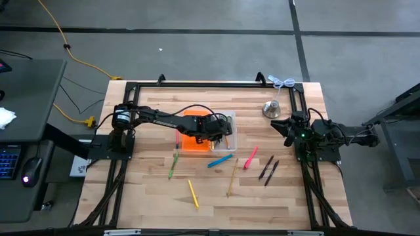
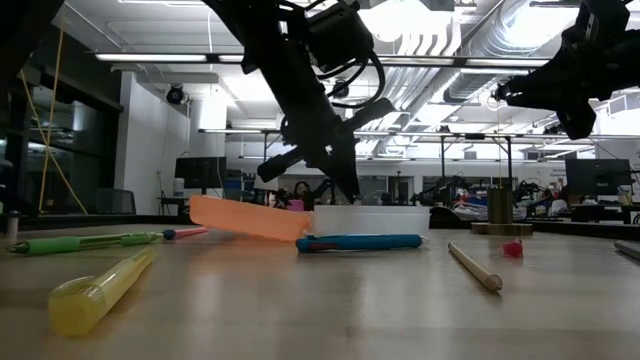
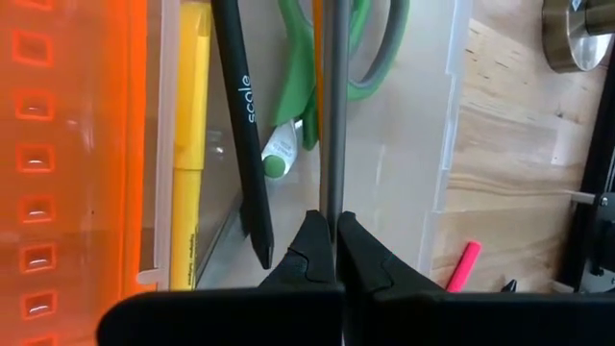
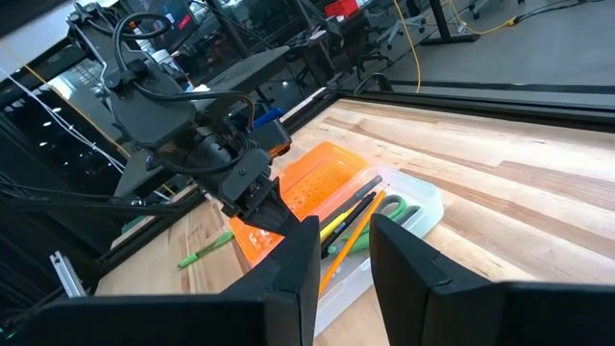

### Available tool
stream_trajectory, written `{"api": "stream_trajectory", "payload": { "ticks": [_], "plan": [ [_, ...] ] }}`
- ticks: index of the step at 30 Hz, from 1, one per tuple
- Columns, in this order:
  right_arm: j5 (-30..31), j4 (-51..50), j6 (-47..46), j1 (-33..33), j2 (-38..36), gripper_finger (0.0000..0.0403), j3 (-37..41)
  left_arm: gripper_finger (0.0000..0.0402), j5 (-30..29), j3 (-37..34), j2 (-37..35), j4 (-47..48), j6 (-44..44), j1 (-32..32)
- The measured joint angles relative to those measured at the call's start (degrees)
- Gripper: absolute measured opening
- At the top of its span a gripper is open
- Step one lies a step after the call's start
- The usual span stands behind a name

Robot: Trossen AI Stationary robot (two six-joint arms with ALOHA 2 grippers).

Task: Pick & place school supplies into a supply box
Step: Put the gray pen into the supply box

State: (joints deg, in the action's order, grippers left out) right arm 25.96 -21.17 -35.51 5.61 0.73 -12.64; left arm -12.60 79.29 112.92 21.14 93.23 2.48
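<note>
Supply box (image 1: 197,136) at the centre of the tabletop (image 1: 151,190), its tray half (image 3: 404,144) on the right and lid half (image 3: 67,144) on the left; in the tray, side by side: marker (image 3: 190,125), pencil (image 3: 245,125), scissors (image 3: 327,58), with the left hand (image 1: 214,136) over the tray, closed on a thin pencil (image 3: 333,106). On the tabletop in front of the box, left to right: pen (image 1: 173,164), highlighter (image 1: 193,194), marker (image 1: 220,160), pencil (image 1: 233,177), marker (image 1: 251,158), two pens (image 1: 268,169) side by side. Metal object (image 1: 271,109) behind and to the right of the box, near the rear edge; right hand (image 1: 283,128) raised at the right edge, jaws apart, well apart from the box.
</note>
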Motion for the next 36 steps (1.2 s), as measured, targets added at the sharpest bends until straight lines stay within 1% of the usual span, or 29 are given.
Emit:
{"api": "stream_trajectory", "payload": {
  "ticks": [15, 23, 33, 36],
  "plan": [
    [0.00, 0.00, -0.42, 0.00, 0.00, 0.0071, 0.00, 0.0017, -1.43, 0.04, 0.58, -0.30, -0.52, 0.11],
    [-0.01, -0.04, -0.20, 0.00, 0.00, 0.0071, 0.00, 0.0017, -0.01, -0.09, 1.88, 0.20, 0.08, 0.11],
    [-1.09, -0.48, -0.02, 0.01, 0.00, 0.0071, 0.00, 0.0017, 1.24, 0.07, 3.43, -1.41, 1.14, 0.07],
    [-1.14, -0.48, -0.02, 0.02, 0.00, 0.0071, 0.00, 0.0025, 1.50, -0.02, 3.56, -2.29, 1.15, 0.09]
  ]
}}
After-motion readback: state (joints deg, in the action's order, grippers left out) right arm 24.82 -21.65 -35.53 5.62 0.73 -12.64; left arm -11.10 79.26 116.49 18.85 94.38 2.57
